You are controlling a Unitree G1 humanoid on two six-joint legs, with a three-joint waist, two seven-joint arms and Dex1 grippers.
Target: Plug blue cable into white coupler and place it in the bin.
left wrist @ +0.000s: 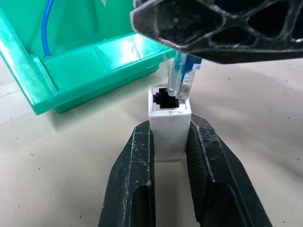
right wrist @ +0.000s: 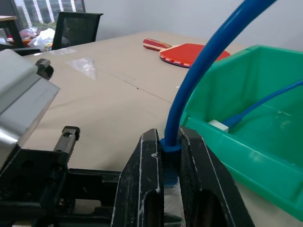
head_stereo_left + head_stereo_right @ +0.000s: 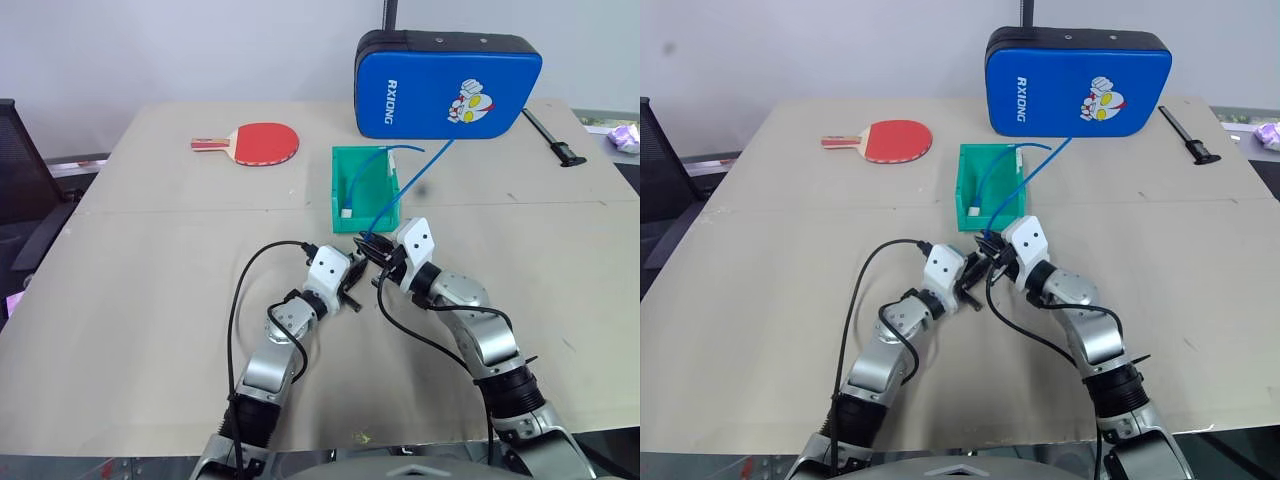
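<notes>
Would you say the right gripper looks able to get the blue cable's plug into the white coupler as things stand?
Probably yes: the right gripper pinches the blue cable just above the white coupler, whose socket faces the plug unobstructed in the left gripper.

In the head views, the white coupler (image 1: 169,120) and the plug tip of the blue cable (image 3: 410,180) are concealed between the left gripper (image 3: 352,283) and right gripper (image 3: 374,250); whether the plug tip has entered the socket is indeterminate; a black chair (image 3: 25,185) is cut by the left edge
</notes>
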